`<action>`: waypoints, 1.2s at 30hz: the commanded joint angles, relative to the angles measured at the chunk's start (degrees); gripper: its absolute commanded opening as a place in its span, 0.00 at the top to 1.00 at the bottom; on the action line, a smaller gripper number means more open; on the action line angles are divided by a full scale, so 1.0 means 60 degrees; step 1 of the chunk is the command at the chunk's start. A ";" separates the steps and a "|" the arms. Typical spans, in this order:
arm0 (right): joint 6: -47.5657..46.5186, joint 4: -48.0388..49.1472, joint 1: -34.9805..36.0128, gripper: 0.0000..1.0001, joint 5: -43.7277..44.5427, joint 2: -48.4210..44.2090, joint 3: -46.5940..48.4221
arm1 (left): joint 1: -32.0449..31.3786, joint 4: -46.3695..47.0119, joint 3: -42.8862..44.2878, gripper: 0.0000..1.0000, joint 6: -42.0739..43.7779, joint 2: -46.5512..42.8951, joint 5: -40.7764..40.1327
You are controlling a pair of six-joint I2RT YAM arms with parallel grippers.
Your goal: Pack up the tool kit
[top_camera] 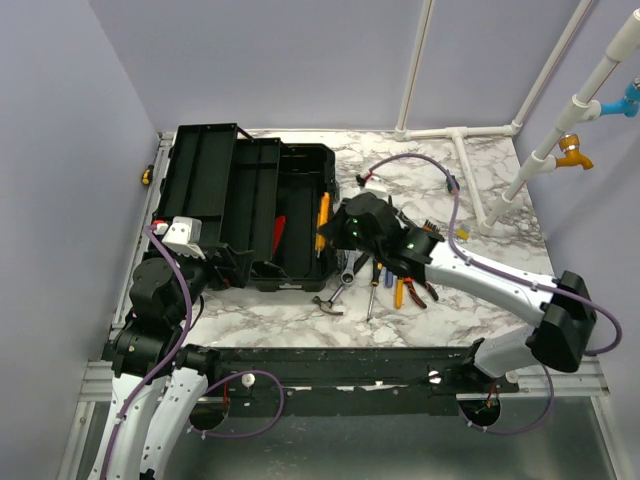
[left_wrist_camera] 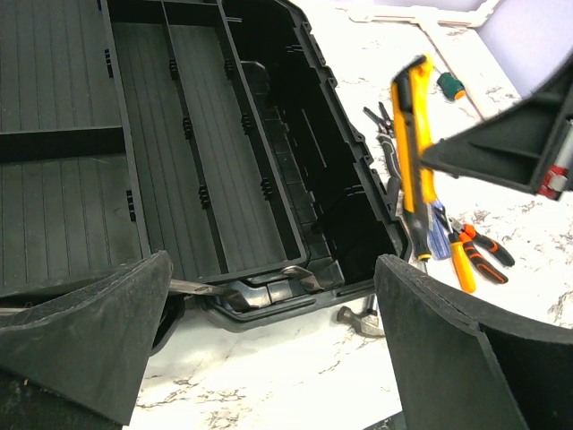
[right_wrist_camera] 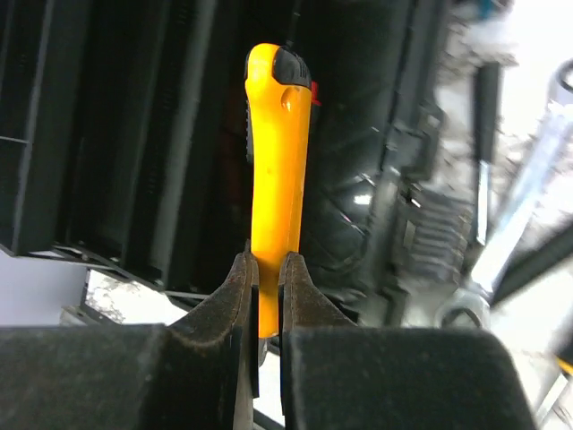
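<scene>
Packing is judged early: yellow-handled tool (right_wrist_camera: 277, 134) is pinched in the right jaws above the open toolbox (top_camera: 215, 180), centre-left of frame; left jaws are spread wide, empty; hammer (top_camera: 328, 302) and pliers (top_camera: 412, 292) are left on the bench (top_camera: 300, 328).

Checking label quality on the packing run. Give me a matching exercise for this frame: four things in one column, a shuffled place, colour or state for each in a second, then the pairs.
Things
1. toolbox
2. hammer
3. yellow-handled tool
4. pliers

Place, colour or state
A. orange and black handles
B. clamped in the right arm's jaws
C. lid open
D. lying on the table at the toolbox's near corner

Pairs: 1-C, 2-D, 3-B, 4-A
</scene>
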 commanded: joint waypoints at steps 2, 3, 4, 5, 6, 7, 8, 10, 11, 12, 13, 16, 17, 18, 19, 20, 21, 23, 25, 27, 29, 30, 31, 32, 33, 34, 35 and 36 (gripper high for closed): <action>-0.0851 0.0743 0.0034 0.76 -0.0653 0.1583 0.1796 | -0.0054 0.0232 -0.0119 0.01 -0.0020 -0.0018 0.0076; -0.0784 0.0634 0.0035 0.53 -0.0407 0.1836 0.2062 | -0.0060 0.0228 -0.0123 0.02 -0.0020 0.0004 0.0079; -0.0629 0.0467 0.0041 0.25 -0.0127 0.1992 0.2344 | -0.0057 0.0220 -0.0115 0.01 -0.0020 0.0015 0.0073; -0.0411 0.0095 0.0033 0.12 0.0273 0.2120 0.2570 | -0.0057 0.0214 -0.0110 0.02 -0.0008 0.0021 0.0066; -0.0316 -0.0159 0.0032 0.09 0.0508 0.2150 0.2722 | -0.0057 0.0196 -0.0108 0.02 -0.0005 0.0021 0.0057; -0.0316 -0.0239 0.0028 0.09 0.0644 0.2107 0.2690 | -0.0064 0.0185 -0.0107 0.02 0.0002 0.0010 0.0043; -0.0312 -0.0272 0.0035 0.09 0.0771 0.1999 0.2557 | -0.0050 0.0170 -0.0119 0.01 0.0010 -0.0009 0.0030; -0.0229 -0.0293 0.0019 0.10 0.1044 0.1587 0.2082 | -0.0057 0.0195 -0.0136 0.01 0.0010 -0.0038 0.0030; -0.0195 -0.0304 0.0025 0.10 0.1212 0.1322 0.1774 | -0.0060 0.0206 -0.0137 0.01 0.0004 -0.0030 0.0041; -0.0172 -0.0367 0.0013 0.11 0.1373 0.1027 0.1521 | -0.0058 0.0225 -0.0126 0.02 -0.0004 -0.0040 0.0058; -0.0146 -0.0478 0.0021 0.12 0.1520 0.0784 0.1248 | -0.0050 0.0224 -0.0124 0.02 -0.0005 -0.0026 0.0084; 0.0082 -0.1188 0.0017 0.16 0.2064 -0.0005 0.0516 | -0.0057 0.0213 -0.0121 0.02 -0.0005 -0.0018 0.0139; 0.0168 -0.1403 0.0014 0.17 0.2161 -0.0218 0.0287 | -0.0053 0.0222 -0.0114 0.02 -0.0018 -0.0026 0.0145; 0.0241 -0.1578 0.0020 0.17 0.2237 -0.0447 0.0024 | -0.0051 0.0220 -0.0136 0.02 -0.0023 -0.0020 0.0154; 0.0381 -0.1788 0.0013 0.18 0.2292 -0.0685 -0.0199 | -0.0048 0.0227 -0.0135 0.02 -0.0020 -0.0023 0.0160; 0.0495 -0.1976 0.0017 0.18 0.2347 -0.0844 -0.0458 | -0.0057 0.0229 -0.0134 0.02 -0.0020 -0.0014 0.0169; 0.0616 -0.2085 0.0016 0.19 0.2367 -0.1015 -0.0684 | -0.0053 0.0246 -0.0137 0.02 -0.0020 -0.0015 0.0176; 0.0824 -0.2279 0.0015 0.20 0.2422 -0.1267 -0.1111 | -0.0047 0.0244 -0.0128 0.02 -0.0020 -0.0002 0.0222; 0.1103 -0.2530 0.0021 0.22 0.2531 -0.1387 -0.1471 | -0.0057 0.0259 -0.0137 0.02 -0.0020 0.0007 0.0274; 0.1508 -0.2873 0.0020 0.26 0.2730 -0.1409 -0.1642 | -0.0046 0.0287 -0.0152 0.01 -0.0020 0.0022 0.0362; 0.1826 -0.3145 0.0013 0.31 0.2931 -0.1314 -0.1767 | -0.0057 0.0328 -0.0181 0.02 -0.0020 0.0054 0.0473; 0.1925 -0.3215 0.0022 0.32 0.3011 -0.1208 -0.1822 | -0.0048 0.0355 -0.0196 0.01 -0.0027 0.0094 0.0564; 0.2001 -0.3273 -0.0001 0.34 0.3100 -0.1084 -0.1850 | -0.0054 0.0420 -0.0217 0.02 -0.0054 0.0134 0.0644; 0.2013 -0.3280 -0.0035 0.34 0.3113 -0.0912 -0.1882 | -0.0061 0.0492 -0.0261 0.02 -0.0102 0.0210 0.0777; 0.1999 -0.3286 -0.0154 0.35 0.3034 -0.0725 -0.1880 | -0.0057 0.0561 -0.0290 0.02 -0.0122 0.0313 0.0956; 0.1939 -0.3272 -0.0289 0.35 0.2876 -0.0495 -0.1853 | -0.0057 0.0616 -0.0289 0.02 -0.0122 0.0450 0.1230; 0.1799 -0.3167 -0.0505 0.36 0.2644 -0.0294 -0.1829 | -0.0057 0.0624 -0.0284 0.01 -0.0133 0.0605 0.1477; 0.1644 -0.3030 -0.0705 0.36 0.2398 -0.0062 -0.1812 | -0.0057 0.0658 -0.0284 0.01 -0.0150 0.0734 0.1678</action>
